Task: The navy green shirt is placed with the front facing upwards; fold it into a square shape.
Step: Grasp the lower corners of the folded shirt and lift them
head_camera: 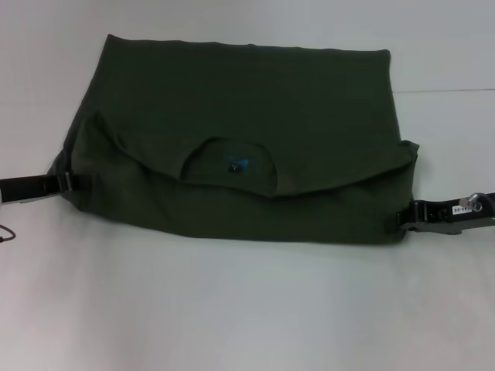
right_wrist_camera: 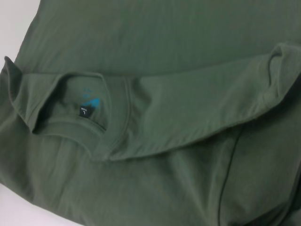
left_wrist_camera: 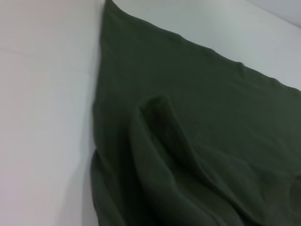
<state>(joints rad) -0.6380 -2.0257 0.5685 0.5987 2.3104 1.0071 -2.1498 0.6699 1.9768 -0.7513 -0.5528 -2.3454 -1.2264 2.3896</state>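
Note:
The navy green shirt [head_camera: 240, 93] lies across the white table, its near part folded over so the ribbed collar [head_camera: 230, 154] and inner label [head_camera: 234, 165] face up. My left gripper [head_camera: 65, 184] is against the shirt's left edge at the fold. My right gripper [head_camera: 405, 217] is against its near right corner. No chest lettering shows. In the right wrist view the collar [right_wrist_camera: 113, 127] and the dark label [right_wrist_camera: 84, 112] are close up. The left wrist view shows bunched folds of the shirt [left_wrist_camera: 188, 141] and no fingers.
White table [head_camera: 232, 309] runs all around the shirt, with bare surface along the near side and at the far edge. A thin dark cable [head_camera: 6, 234] shows at the left border.

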